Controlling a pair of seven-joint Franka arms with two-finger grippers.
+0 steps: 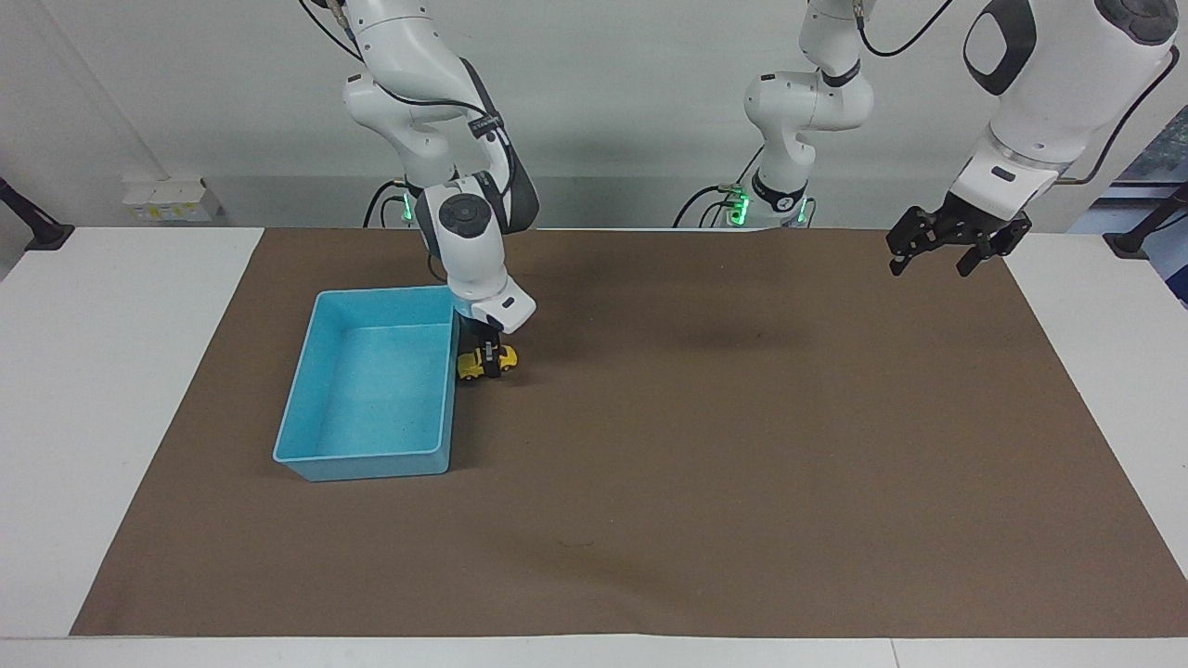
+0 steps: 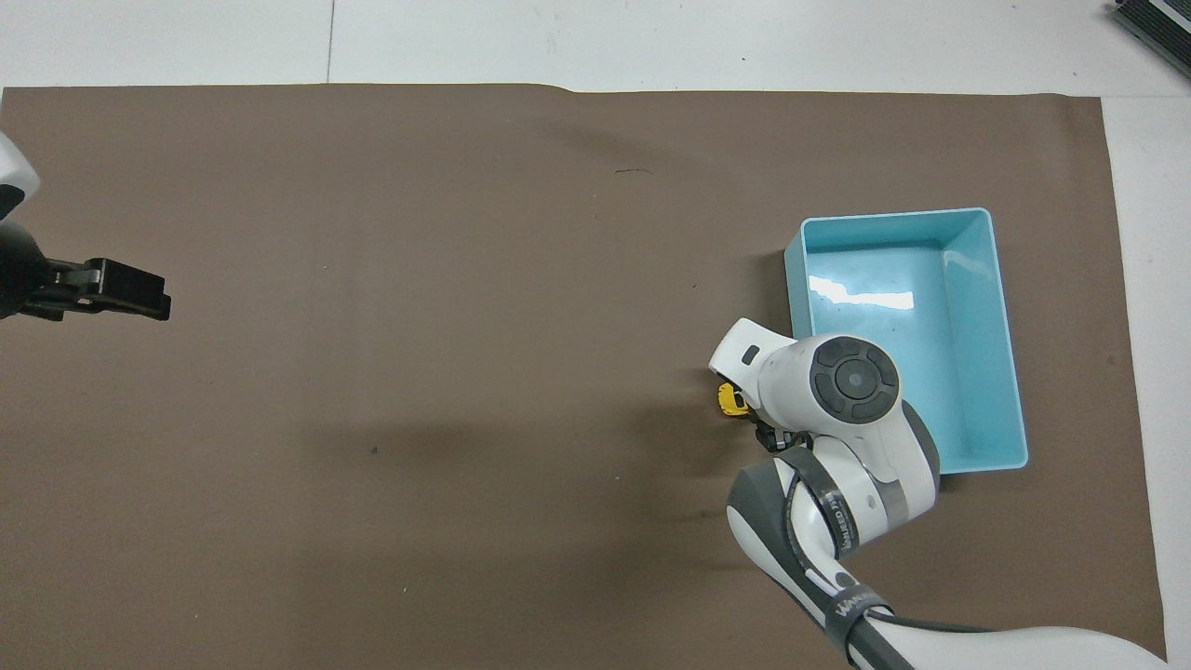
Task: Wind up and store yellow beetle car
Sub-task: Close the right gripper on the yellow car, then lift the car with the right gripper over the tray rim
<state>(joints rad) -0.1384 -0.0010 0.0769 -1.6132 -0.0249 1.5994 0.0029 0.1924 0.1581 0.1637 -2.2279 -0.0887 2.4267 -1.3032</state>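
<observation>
right gripper (image 1: 489, 357) closing on the tiny yellow plastic beetle car (image 1: 486, 362)
light, hard, probably slippery; grip its flat sides. left gripper (image 1: 945, 249) waits, fingers apart.

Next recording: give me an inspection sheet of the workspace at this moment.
Surface: white table under a brown mat.
Job's things: yellow beetle car on the mat beside the light blue bin; bin empty.
Clutter: nothing seen.
Grippers: right gripper closing on the car; left gripper open, waiting raised over the mat's edge.
Cables: black cables along both arms.
Surroundings: white wall, white socket box at the table's edge.
</observation>
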